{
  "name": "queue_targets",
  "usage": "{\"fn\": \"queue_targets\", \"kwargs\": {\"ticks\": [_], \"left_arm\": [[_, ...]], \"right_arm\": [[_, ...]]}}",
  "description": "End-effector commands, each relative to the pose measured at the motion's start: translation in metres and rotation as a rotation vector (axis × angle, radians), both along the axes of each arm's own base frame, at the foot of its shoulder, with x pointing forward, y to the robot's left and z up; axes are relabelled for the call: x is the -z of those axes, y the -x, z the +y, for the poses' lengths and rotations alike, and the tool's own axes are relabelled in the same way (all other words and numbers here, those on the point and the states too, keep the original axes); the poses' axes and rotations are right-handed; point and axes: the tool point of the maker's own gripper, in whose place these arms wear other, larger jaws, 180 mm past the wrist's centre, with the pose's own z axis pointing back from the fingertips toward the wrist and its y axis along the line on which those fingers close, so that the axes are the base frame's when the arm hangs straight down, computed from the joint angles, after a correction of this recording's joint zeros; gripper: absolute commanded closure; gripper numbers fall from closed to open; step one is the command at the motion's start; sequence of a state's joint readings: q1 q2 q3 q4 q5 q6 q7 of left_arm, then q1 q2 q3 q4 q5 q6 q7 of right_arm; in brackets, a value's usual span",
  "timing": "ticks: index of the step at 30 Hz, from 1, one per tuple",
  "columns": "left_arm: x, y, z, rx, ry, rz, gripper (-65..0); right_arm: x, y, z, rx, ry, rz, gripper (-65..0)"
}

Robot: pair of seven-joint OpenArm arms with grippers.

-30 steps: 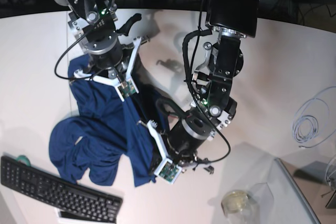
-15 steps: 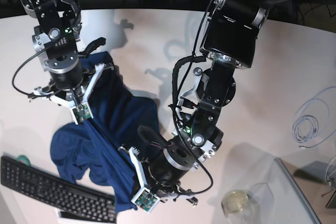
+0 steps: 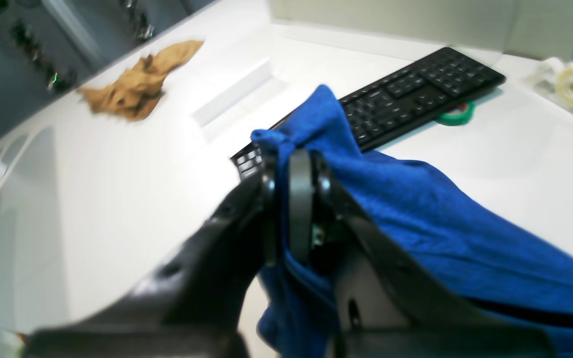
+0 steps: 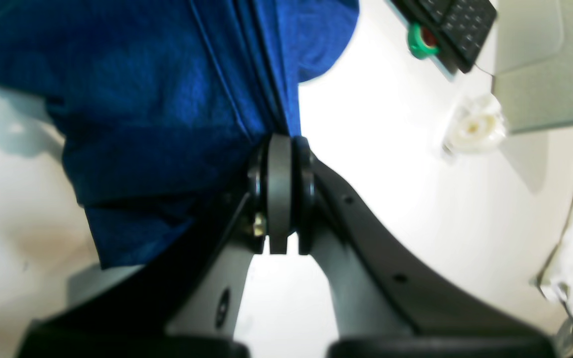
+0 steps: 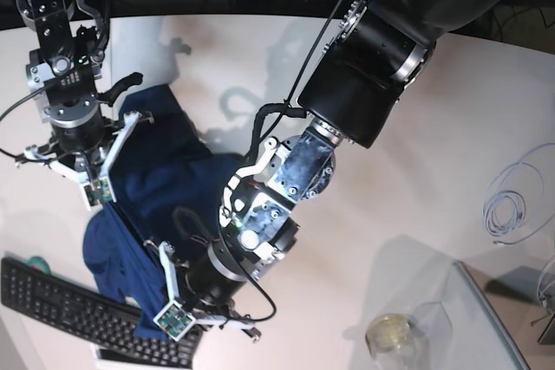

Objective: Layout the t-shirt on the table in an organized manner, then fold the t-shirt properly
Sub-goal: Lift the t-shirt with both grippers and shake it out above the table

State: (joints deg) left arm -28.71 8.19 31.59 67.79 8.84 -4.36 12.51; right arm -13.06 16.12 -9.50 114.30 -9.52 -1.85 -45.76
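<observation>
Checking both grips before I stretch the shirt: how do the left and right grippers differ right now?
The left gripper pinches a bunched tip of the t-shirt just above the keyboard; the right gripper pinches a pleated edge with cloth fanning away from it, over bare table. In the base view, the left sits nearest the camera, the right at the far end. Both are shut on the t-shirt.

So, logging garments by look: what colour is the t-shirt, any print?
Plain navy blue t-shirt, no visible print; clearest in the base view.
</observation>
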Motion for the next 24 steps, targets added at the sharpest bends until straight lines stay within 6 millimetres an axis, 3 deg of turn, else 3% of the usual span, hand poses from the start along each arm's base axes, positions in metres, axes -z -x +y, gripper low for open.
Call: {"fn": "queue_targets", "kwargs": {"ticks": [1,4,9,15,18,24], "left_arm": [[-0.033,-0.009,-0.009,-0.008,0.04,-0.099,0.0],[-0.038,-0.012,-0.016,-0.029,0.076,-0.132,0.0],[-0.068,-0.028,-0.009,-0.078,0.207,-0.121,0.0],[-0.107,-0.031,-0.009,-0.074,0.137,-0.278,0.0],[-0.134,-0.021,-0.01,-0.068,0.116,-0.388,0.0],[-0.197,-0.013,0.026,-0.159,0.182,-0.548,0.0]], "right_arm": [[-0.013,-0.007,-0.007,0.009,0.02,-0.045,0.0],[-0.017,-0.01,-0.02,0.015,0.041,-0.048,0.0],[-0.041,-0.024,-0.048,-0.029,0.097,-0.121,0.0],[-0.078,-0.05,-0.07,-0.097,0.281,-0.165,0.0],[-0.104,-0.067,-0.079,-0.097,0.409,-0.197,0.0],[-0.167,-0.095,-0.096,-0.039,0.578,-0.3,0.0]]}}
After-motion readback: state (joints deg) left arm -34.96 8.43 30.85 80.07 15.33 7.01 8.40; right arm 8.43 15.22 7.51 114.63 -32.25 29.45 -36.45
